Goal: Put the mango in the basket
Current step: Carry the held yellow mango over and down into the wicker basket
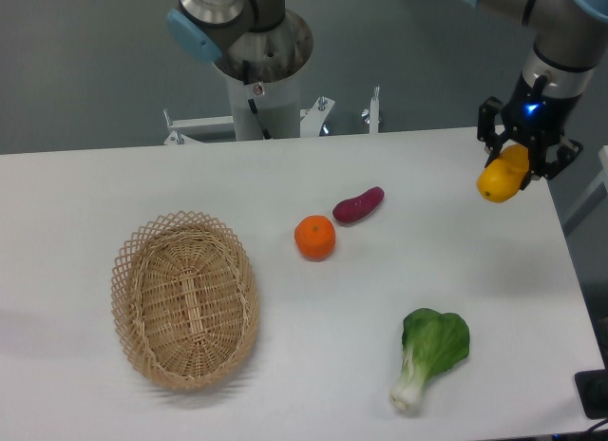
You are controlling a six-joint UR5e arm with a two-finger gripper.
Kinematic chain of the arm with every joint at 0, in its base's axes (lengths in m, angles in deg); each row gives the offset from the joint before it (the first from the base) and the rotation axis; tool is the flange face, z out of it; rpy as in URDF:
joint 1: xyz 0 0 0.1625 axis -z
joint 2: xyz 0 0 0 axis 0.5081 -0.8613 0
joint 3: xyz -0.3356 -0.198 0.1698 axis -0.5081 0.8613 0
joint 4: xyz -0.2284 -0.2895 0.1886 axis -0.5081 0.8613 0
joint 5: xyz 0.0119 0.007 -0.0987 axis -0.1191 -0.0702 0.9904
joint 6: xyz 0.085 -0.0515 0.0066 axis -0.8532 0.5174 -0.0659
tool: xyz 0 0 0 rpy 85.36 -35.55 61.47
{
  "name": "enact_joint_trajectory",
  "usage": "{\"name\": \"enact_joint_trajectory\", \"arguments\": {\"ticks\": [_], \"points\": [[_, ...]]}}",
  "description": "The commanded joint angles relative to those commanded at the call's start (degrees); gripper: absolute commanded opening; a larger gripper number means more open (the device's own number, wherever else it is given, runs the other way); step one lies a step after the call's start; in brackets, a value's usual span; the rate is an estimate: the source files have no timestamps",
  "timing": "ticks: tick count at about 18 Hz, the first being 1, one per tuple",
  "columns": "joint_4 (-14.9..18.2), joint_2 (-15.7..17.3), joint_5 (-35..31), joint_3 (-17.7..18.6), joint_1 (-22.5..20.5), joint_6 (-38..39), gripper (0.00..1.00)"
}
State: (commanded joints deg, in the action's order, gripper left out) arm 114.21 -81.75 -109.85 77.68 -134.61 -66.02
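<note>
— Where's the mango (501, 176) right now?

— Up in the air, over by the far right edge of the table (285, 346). The gripper (518, 159) has it pinched between its fingers, and the fruit hangs tilted, its lower end pointing down and to the left. It isn't touching the tabletop.

— So the claw is closed on it?

— Clamped on its upper part, yes. A small blue light glows on the wrist just above.

— And the basket (184, 299)?

— Way over on the left side of the table, near the front, well apart from the mango. It lies with its long side running roughly front to back, and I see nothing inside it, just the woven bottom.

— What's in between?

— An orange (314, 238) about mid-table, and just beside it, up and to the right, a purple sweet potato (358, 204) lying slantwise. They're close, but I can't tell whether they touch. Nearer the front on the right there's a bok choy (427, 355), leaves toward the back, white stem toward the front edge.

— Anything behind?

— The arm's base (258, 70) stands behind the far edge of the table, near the middle.
</note>
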Motion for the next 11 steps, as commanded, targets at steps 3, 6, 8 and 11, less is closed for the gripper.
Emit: {"name": "enact_joint_trajectory", "arguments": {"ticks": [3, 6, 8, 11], "points": [[0.0, 1.0, 0.7, 0.6, 0.4, 0.3, 0.53], [-0.3, 2.0, 0.8, 2.4, 1.4, 3.6, 0.53], [-1.1, 2.9, 0.7, 3.5, 2.9, 6.5, 0.53], [-2.8, 3.6, 0.6, 5.0, 6.7, 12.7, 0.53]]}}
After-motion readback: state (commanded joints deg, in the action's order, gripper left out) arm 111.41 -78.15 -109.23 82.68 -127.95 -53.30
